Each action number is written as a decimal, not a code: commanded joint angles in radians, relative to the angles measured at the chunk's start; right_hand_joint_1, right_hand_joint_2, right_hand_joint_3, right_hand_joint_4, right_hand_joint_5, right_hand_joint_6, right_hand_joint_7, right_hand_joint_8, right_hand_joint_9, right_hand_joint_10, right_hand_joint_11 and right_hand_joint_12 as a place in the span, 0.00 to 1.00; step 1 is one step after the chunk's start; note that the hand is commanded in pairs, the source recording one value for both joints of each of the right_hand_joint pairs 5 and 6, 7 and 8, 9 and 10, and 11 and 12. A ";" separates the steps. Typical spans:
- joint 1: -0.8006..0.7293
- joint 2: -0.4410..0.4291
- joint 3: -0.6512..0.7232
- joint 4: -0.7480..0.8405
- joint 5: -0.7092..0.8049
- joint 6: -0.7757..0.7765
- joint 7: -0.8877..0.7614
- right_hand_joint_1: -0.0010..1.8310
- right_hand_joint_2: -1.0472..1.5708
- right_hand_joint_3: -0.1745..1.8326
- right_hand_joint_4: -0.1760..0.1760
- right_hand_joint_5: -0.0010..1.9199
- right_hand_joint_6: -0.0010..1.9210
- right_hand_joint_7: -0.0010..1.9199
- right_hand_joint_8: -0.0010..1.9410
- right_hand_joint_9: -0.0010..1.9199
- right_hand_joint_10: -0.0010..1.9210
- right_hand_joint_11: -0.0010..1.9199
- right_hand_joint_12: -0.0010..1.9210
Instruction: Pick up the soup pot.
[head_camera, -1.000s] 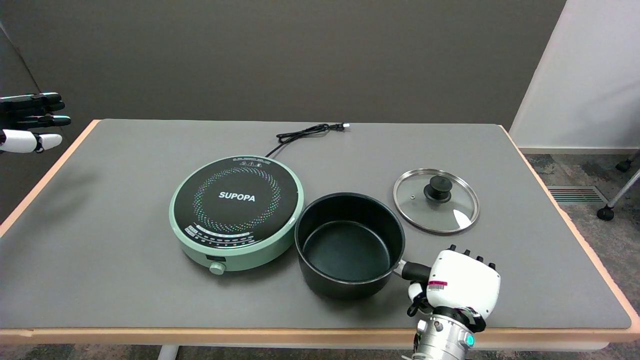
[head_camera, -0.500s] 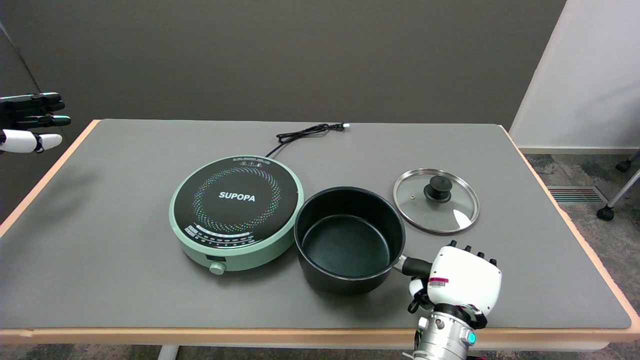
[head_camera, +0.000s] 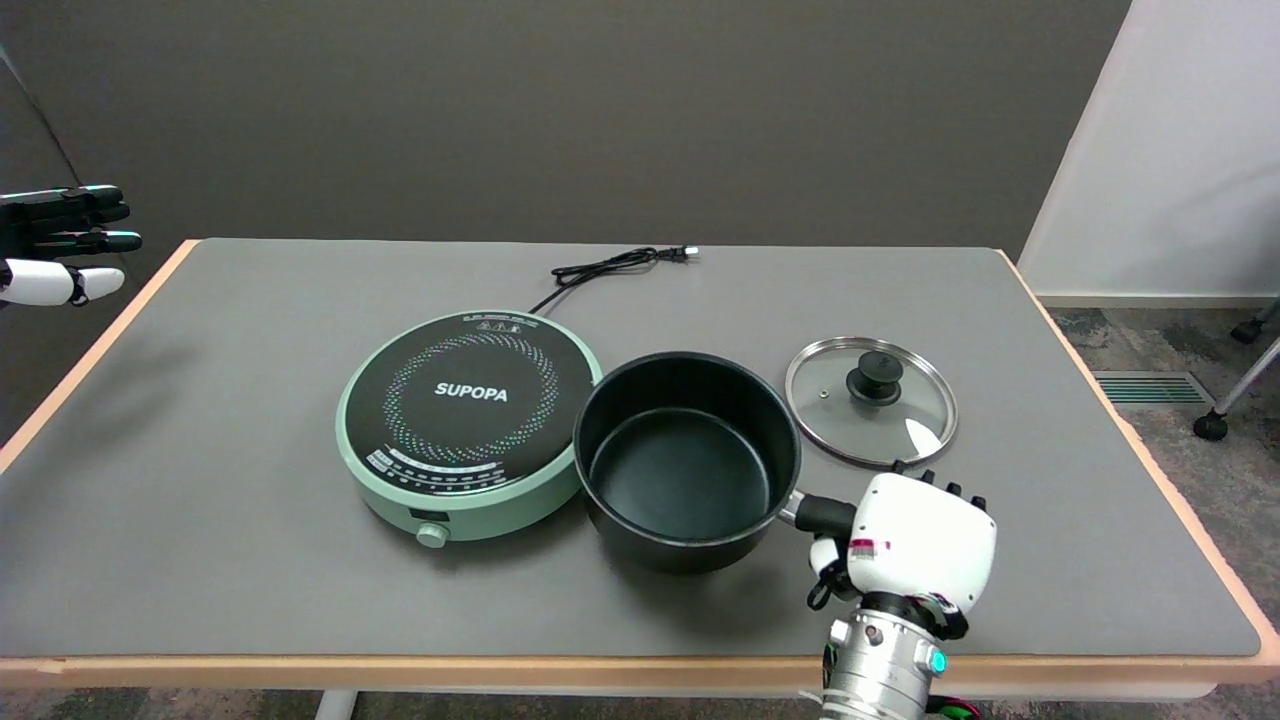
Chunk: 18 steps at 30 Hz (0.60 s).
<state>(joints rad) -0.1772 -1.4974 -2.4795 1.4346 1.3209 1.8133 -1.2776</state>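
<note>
We have the right hand (head_camera: 920, 545) wrapped around the black handle (head_camera: 822, 513) of the soup pot (head_camera: 686, 460), its fingers closed on the handle from the far side, their dark tips just showing over the white back of the hand. The pot is at the near middle of the counter (head_camera: 200, 420), its left wall against or overlapping the rim of the green induction cooker (head_camera: 468, 415). The shadow beneath the pot suggests it is off the surface, though from this angle we cannot say so for certain.

To finish the lift well, we should raise straight up and keep the wrist level, because all the pot's weight hangs out beyond the hand and will try to tip the far rim down. A firm, steady squeeze matters more than speed here (the handle is short and round, so it could roll in the grip). We should also clear the cooker's edge before any sideways motion, and stay clear of the glass lid (head_camera: 870, 400), which lies flat just beyond the hand.
</note>
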 joint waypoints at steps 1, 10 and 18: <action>0.041 0.014 0.107 0.085 -0.145 -0.237 0.005 0.48 0.97 0.36 0.39 1.00 1.00 1.00 0.99 1.00 1.00 1.00 1.00; 0.043 0.064 0.330 0.247 -0.094 -0.619 -0.002 0.48 0.98 0.32 0.39 1.00 1.00 1.00 0.99 1.00 1.00 1.00 1.00; 0.055 0.083 0.553 0.337 0.002 -0.926 -0.004 0.48 0.98 0.32 0.39 1.00 1.00 1.00 0.99 1.00 1.00 1.00 1.00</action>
<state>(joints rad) -0.1465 -1.4671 -2.2995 1.5652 1.2328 1.4471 -1.2747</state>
